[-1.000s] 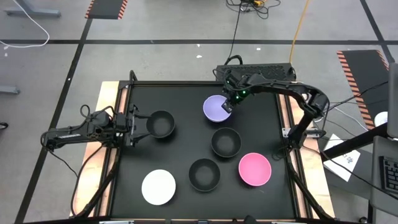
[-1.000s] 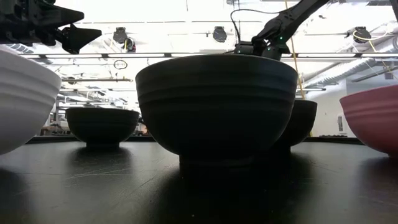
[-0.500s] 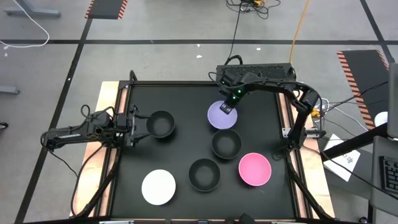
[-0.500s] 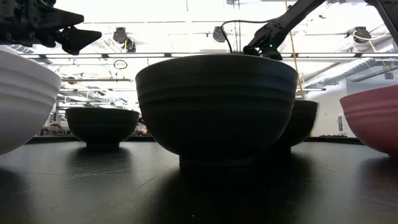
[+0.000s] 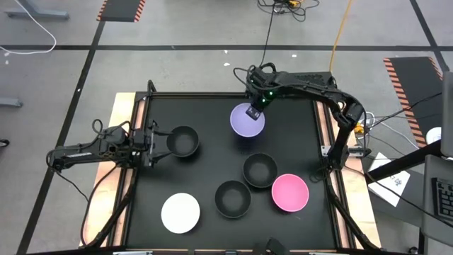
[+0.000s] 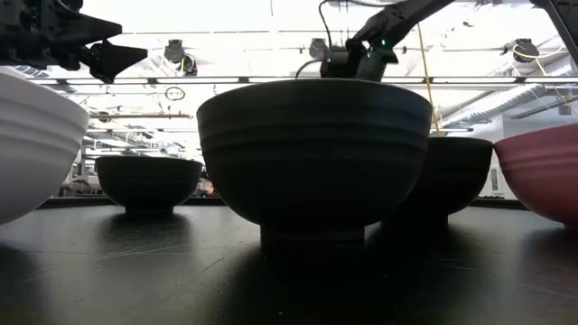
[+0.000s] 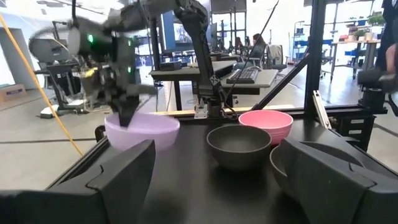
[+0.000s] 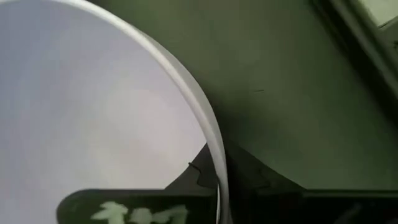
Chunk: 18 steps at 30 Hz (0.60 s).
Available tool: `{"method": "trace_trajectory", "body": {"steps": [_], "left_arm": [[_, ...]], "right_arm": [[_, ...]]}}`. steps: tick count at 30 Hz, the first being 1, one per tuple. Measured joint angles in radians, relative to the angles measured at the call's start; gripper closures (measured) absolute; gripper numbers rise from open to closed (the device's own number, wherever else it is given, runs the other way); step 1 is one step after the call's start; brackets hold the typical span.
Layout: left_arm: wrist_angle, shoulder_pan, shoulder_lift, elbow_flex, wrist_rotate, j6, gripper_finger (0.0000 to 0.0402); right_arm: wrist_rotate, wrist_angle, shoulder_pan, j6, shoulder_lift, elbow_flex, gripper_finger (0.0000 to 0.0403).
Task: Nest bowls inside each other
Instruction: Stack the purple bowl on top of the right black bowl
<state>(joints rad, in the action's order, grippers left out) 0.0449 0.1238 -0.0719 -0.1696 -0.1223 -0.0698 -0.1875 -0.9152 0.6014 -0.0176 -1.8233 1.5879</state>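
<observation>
You have six upright, un-nested bowls: lavender bowl (image 5: 247,121) far centre; black bowls left (image 5: 183,142), centre-right (image 5: 260,171), near-centre (image 5: 232,198); pink bowl (image 5: 290,193) right; white bowl (image 5: 180,212) near-left.

arms (image 5: 311,85): dark, slim, jointed | cables: black loops | wrist: green light
</observation>
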Motion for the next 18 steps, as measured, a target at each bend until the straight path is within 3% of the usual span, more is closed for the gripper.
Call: {"method": "trace_trajectory", "body": {"steps": [8, 18], "left_arm": [[0.017, 0.000, 0.000, 0.000, 0.019, 0.005, 0.0052], [0.013, 0.000, 0.000, 0.000, 0.020, 0.027, 0.0052]], "right_arm": [[-0.001, -0.217, -0.101, -0.022, 0.081, 0.153, 0.0402], [0.003, -0.366, -0.321, -0.142, 0.133, 0.163, 0.0402]]}}
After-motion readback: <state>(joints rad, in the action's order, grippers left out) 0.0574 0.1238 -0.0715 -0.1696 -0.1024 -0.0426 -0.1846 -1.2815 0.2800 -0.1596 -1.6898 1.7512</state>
